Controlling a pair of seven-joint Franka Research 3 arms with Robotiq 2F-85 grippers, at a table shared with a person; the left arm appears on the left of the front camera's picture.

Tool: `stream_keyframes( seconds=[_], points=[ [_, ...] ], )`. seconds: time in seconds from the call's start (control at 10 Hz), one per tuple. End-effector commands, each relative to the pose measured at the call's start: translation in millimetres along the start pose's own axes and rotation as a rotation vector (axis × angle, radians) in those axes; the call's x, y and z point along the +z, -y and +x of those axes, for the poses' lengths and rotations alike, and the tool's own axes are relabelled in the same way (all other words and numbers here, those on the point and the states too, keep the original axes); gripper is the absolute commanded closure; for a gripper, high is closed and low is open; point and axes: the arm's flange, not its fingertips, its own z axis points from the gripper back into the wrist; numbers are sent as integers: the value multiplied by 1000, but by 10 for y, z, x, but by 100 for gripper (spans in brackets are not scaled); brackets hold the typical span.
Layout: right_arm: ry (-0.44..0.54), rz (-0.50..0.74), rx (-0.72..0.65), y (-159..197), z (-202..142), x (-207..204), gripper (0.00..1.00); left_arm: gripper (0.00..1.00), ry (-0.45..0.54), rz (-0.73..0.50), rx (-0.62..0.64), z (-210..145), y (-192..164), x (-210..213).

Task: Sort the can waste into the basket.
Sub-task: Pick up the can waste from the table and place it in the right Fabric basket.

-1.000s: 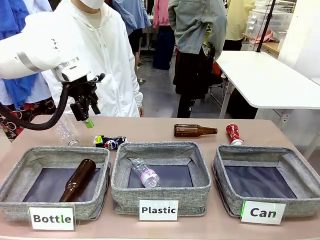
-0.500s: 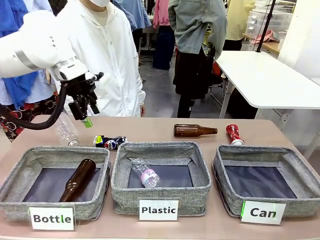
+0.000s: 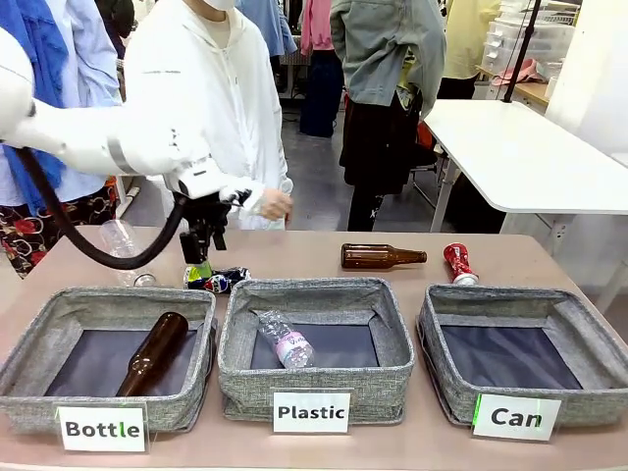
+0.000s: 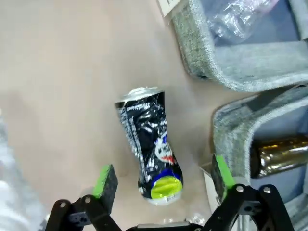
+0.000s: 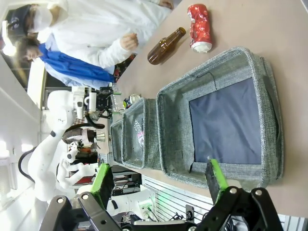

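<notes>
Two green-padded fingers of the left gripper stand wide apart and hold nothing. They sit on either side of one end of the dark blue-black can, which lies on its side on the tan table, with bare table between it and each pad. From the front, this gripper hangs just over that can, behind the Bottle basket and the Plastic basket. The right gripper is also spread wide and empty, near the front of the Can basket. The red can lies on the table just behind that basket, near a brown bottle.
</notes>
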Motion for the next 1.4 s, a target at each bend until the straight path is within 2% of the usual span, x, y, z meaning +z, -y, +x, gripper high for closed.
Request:
stream_keyframes(
  seconds=[0.0,0.1,0.3,0.4,0.6,0.8,0.9,1.0,1.2,1.3],
  points=[
    [17,29,25,11,27,-7,0,0,-37,-15,42,-38,-98,15],
    [17,29,25,11,27,-7,0,0,74,35,1,-256,171,299],
    [17,29,25,11,27,-7,0,0,268,242,18,-872,905,965],
    [17,29,25,11,27,-7,0,0,336,314,41,-1176,1341,1123],
    [17,29,25,11,27,-7,0,0,439,386,129,-1703,2048,1072],
    [17,29,25,11,27,-7,0,0,597,492,321,-2326,2692,820],
    [17,29,25,11,27,-7,0,0,654,531,426,-2495,2914,669],
    [17,29,25,11,27,-7,0,0,697,550,447,-2586,3060,528],
    [17,29,25,11,27,-7,0,0,743,569,445,-2666,3103,389],
    [17,29,25,11,27,-7,0,0,735,563,422,-2648,3037,439]
  ],
)
